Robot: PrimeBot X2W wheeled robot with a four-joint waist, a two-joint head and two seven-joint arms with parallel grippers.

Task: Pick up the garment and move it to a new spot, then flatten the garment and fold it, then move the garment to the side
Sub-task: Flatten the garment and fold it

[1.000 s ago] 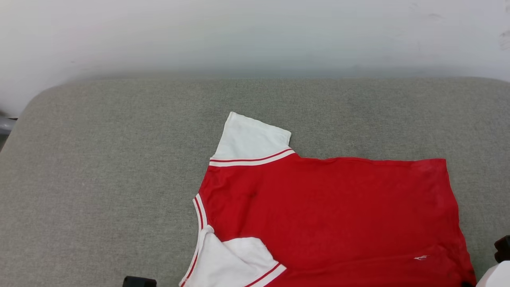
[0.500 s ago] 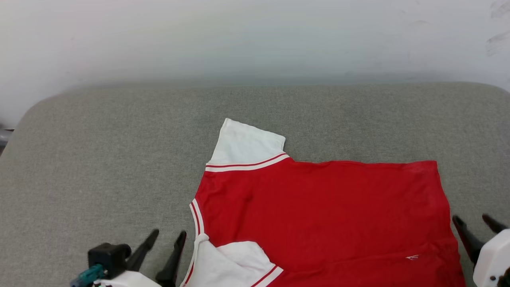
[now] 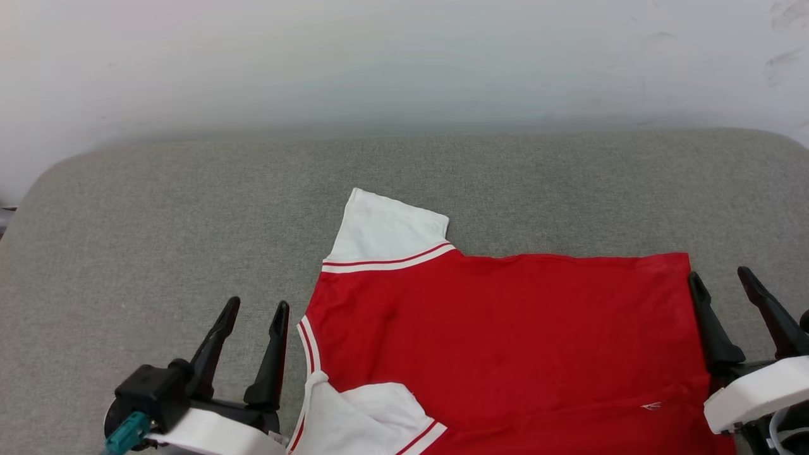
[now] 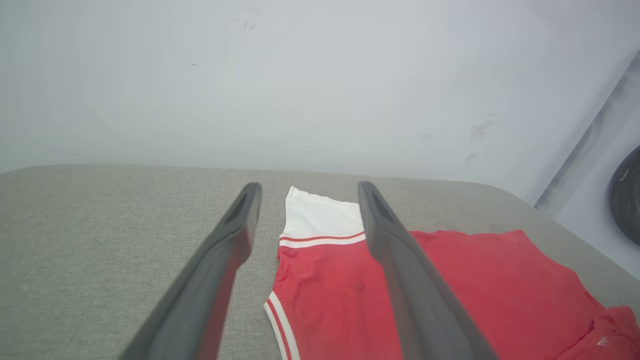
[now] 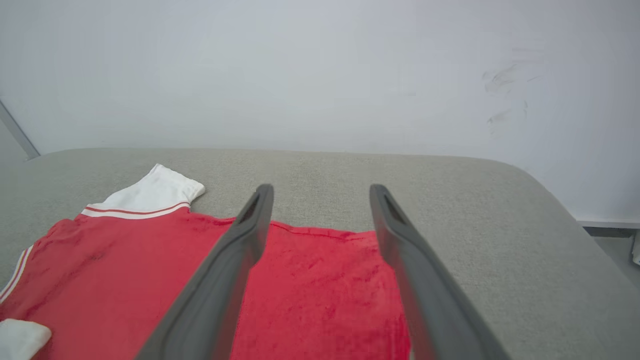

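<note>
Nearest, bottom-left of head view: L hand (image 3: 258, 304), both dark fingers spread wide, nothing btwn them, tips pointing away from robot. A teal plug (image 3: 129, 432) sits on its wrist. It's above bare cloth top just beside the garment (image 3: 505, 328), next to the striped collar (image 3: 308, 341), w/ a thin gap; the fingers are well clear of the desk (image 3: 158, 221).

Bottom-right: R hand (image 3: 719, 275), also spread wide, empty. Its inner finger overlaps the hem (image 3: 693, 297) in head view; R wrist view has that finger over red cloth and the other over the hem edge. No contact: well above.

Garment lies flat and sideways on the desk, right of centre, collar twd robot's left, hem twd its right, near edge cut off by the frame. Near sleeve (image 3: 373, 411), white, is folded in over the red body. A tiny white mark (image 3: 651, 406) shows low by the hem; too small to read. Red body is mostly smooth, w/ slight wrinkles.

Further back, far sleeve (image 3: 389, 224), white w/ red-and-white stripes at the shoulder seam, sticks out flat away from the robot.

Beyond that, grey fabric desk top w/ rounded corners, then a pale wall (image 3: 379, 57) w/ a few scuffs upper right. L wrist view has a dark round thing (image 4: 627, 200) at its far right edge; can't tell what.
</note>
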